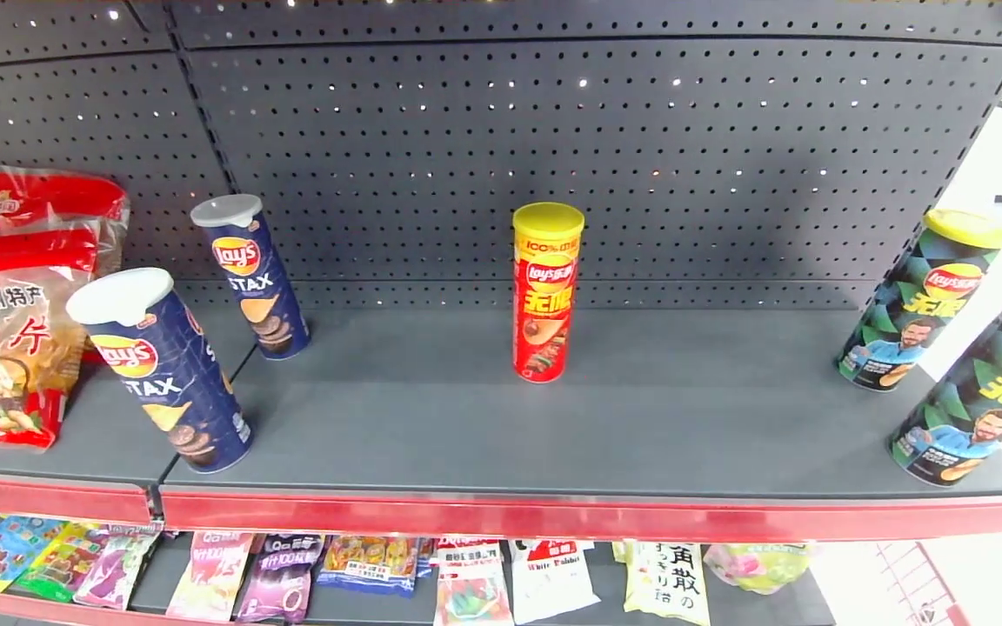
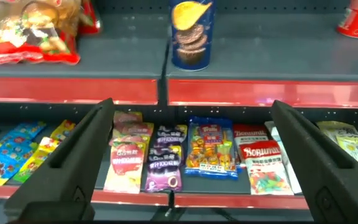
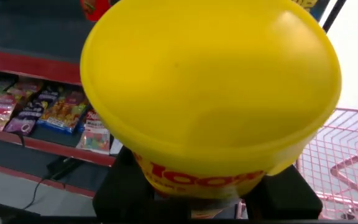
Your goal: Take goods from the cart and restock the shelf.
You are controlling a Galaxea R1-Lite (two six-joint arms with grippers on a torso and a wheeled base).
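Note:
My right gripper (image 3: 204, 194) is shut on a red chip can with a yellow lid (image 3: 210, 81), which I see lid-first, close to the camera. A matching red can (image 1: 546, 291) stands upright mid-shelf on the grey shelf board (image 1: 553, 426). My left gripper (image 2: 191, 112) is open and holds nothing; it sits in front of the shelf's red front edge (image 2: 260, 92), level with the lower shelf of snack bags (image 2: 210, 149). The pink wire cart (image 3: 347, 162) is beside the held can.
Two blue chip cans (image 1: 162, 369) (image 1: 250, 274) stand at the shelf's left and two dark green cans (image 1: 923, 300) (image 1: 979, 387) at its right. Red snack bags (image 1: 14, 339) lie far left. Open board lies on both sides of the red can.

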